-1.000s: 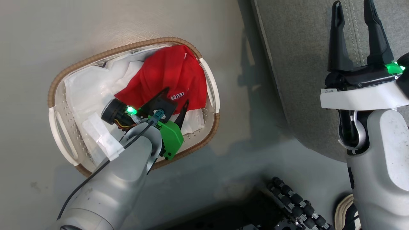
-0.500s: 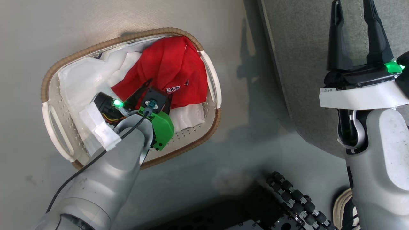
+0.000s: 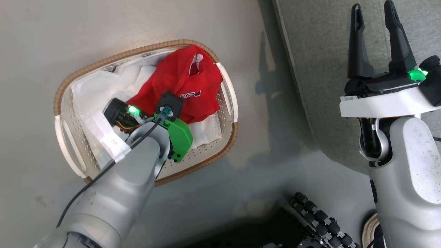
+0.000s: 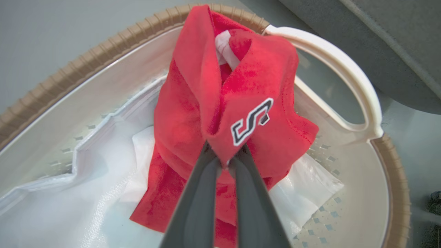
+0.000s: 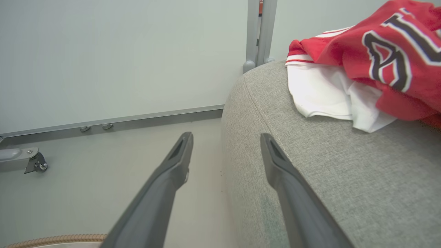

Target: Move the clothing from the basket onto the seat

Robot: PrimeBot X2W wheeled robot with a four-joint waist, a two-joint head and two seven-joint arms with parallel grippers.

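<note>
The left gripper [image 4: 225, 160], jaws pinched tight on a fold of the red jersey [image 4: 206, 103] just beside its lettering, should lift straight up until the cloth hangs clear of the basket [image 4: 103, 48] rim (the white liner sheet [image 4: 69, 193] beneath ought to stay inside). It can then swing to the seat [image 3: 327, 69] beside the basket. The right gripper [image 5: 225, 137] hangs wide and empty over that seat's edge, well apart from the basket, near jerseys [image 5: 386, 58] lying there.

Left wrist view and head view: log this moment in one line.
phase: grasp | left gripper: shut on red jersey | red jersey: in basket | right gripper: open, empty, near seat
</note>
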